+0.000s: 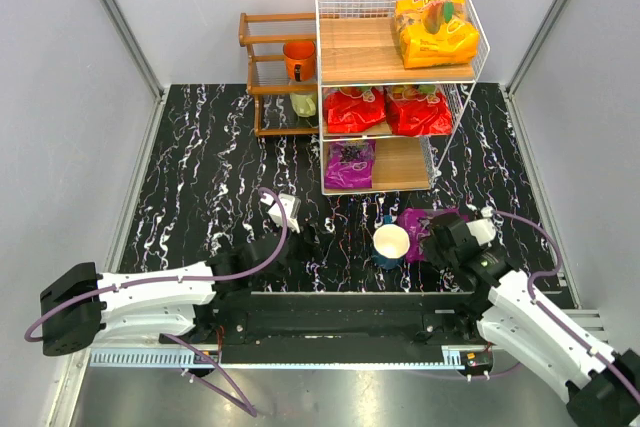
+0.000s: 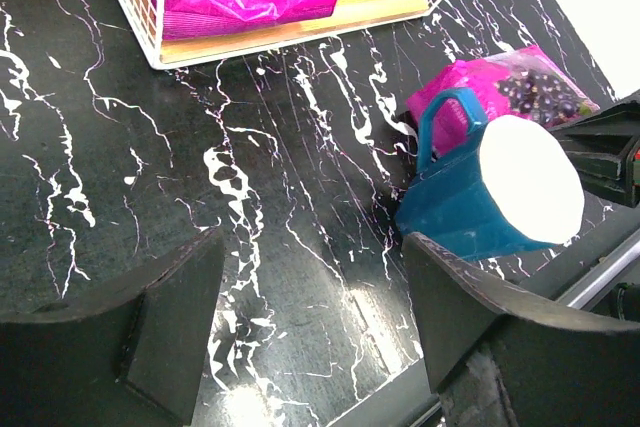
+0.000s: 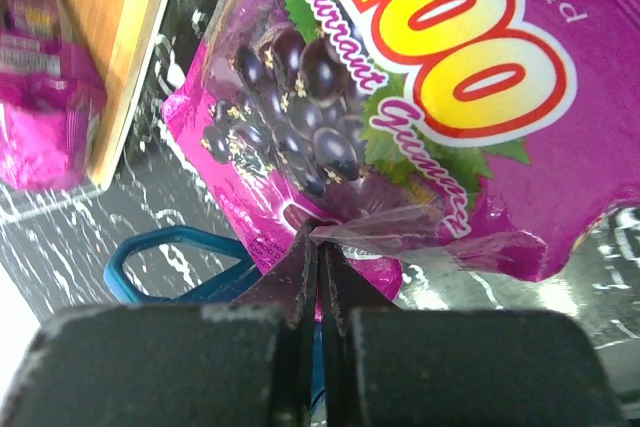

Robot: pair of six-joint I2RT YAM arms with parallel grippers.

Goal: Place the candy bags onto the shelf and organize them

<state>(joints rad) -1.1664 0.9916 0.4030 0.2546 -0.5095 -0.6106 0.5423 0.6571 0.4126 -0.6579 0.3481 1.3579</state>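
Note:
The shelf [image 1: 322, 67] holds an orange-yellow candy bag [image 1: 435, 32] on its top board, two red bags [image 1: 353, 107] [image 1: 418, 110] on the middle board and a purple bag [image 1: 350, 164] at the left of the bottom board. A second purple bag [image 1: 415, 219] lies on the table in front of the shelf. My right gripper [image 3: 320, 237] is shut on the near edge of this bag [image 3: 420, 97], pinching a fold of its plastic. My left gripper [image 2: 312, 247] hovers open over bare table left of the cup, nothing between its fingers.
A white cup with a blue outside [image 1: 391, 244] stands just left of the purple bag on the table, close to both grippers [image 2: 470, 197]. A dark brown rack [image 1: 275, 72] with an orange cup [image 1: 299, 59] stands left of the shelf. Grey walls enclose the black marbled table.

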